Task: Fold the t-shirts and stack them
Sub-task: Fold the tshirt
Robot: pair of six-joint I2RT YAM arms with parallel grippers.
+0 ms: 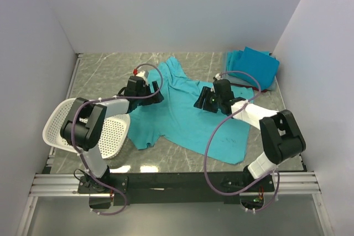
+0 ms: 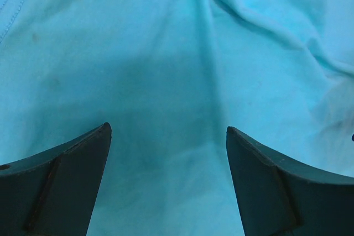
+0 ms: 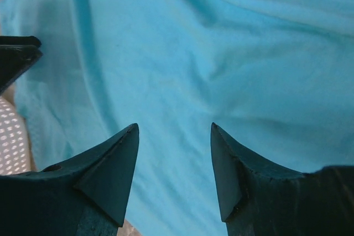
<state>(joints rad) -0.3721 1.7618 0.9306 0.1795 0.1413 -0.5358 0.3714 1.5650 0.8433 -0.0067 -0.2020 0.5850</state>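
A teal t-shirt (image 1: pixel 185 117) lies spread and rumpled on the middle of the table. It fills the left wrist view (image 2: pixel 166 53) and the right wrist view (image 3: pixel 221 53). My left gripper (image 1: pixel 157 93) is open just above the shirt's left part, nothing between its fingers (image 2: pixel 72 175). My right gripper (image 1: pixel 200 102) is open above the shirt's middle, fingers (image 3: pixel 110 169) apart over bare cloth. A stack of folded shirts (image 1: pixel 254 67), teal on top with a pale grey-blue one and a red edge under it, sits at the back right.
A white perforated basket (image 1: pixel 108 134) lies tipped at the front left, partly under the left arm; its mesh shows at the left edge of the right wrist view (image 3: pixel 11 142). White walls close in the grey marble table (image 1: pixel 110 73).
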